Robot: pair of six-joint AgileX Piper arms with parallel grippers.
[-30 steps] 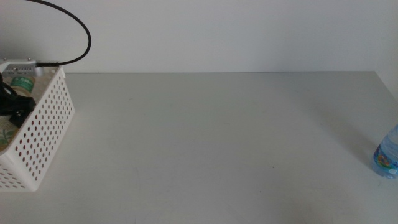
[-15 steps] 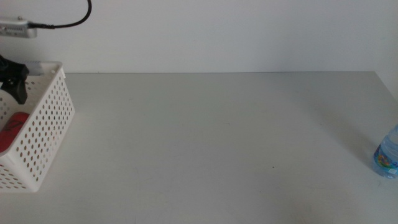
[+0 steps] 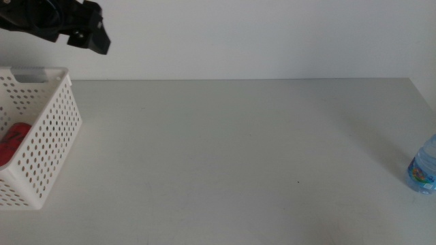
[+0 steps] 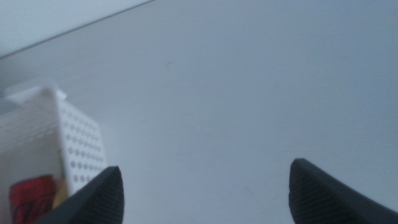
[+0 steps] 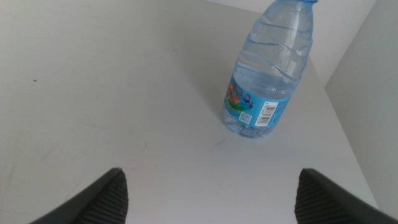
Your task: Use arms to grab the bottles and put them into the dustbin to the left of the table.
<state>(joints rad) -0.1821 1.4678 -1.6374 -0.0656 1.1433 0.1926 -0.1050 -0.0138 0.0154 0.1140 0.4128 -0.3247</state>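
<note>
The right end effector [image 5: 208, 190] hovers low over the wide, matte, pale grey table [image 3: 231, 150] with its two dark jaws spread wide and empty; just ahead of it, a little to one side of its centre line, stands the small clear plastic water bottle with a blue label [image 5: 267, 71], upright and close to the table's right edge. It looks nearly empty, so I judge it light and easy to tip, with thin ribbed walls that would dent under a hard squeeze; the firmer labelled band low on the body seems the best place to take hold, with the jaws closing evenly from both sides. The edge beside it leaves little margin for a nudge outward, while the broad open table toward the middle gives free room to carry it. Far off, the left end effector [image 4: 205, 190], jaws also wide apart and holding nothing, hangs high above the white perforated plastic basket [image 3: 48, 146] at the table's left end, in which a slim red can [image 3: 12, 141] lies beneath and behind it.
</note>
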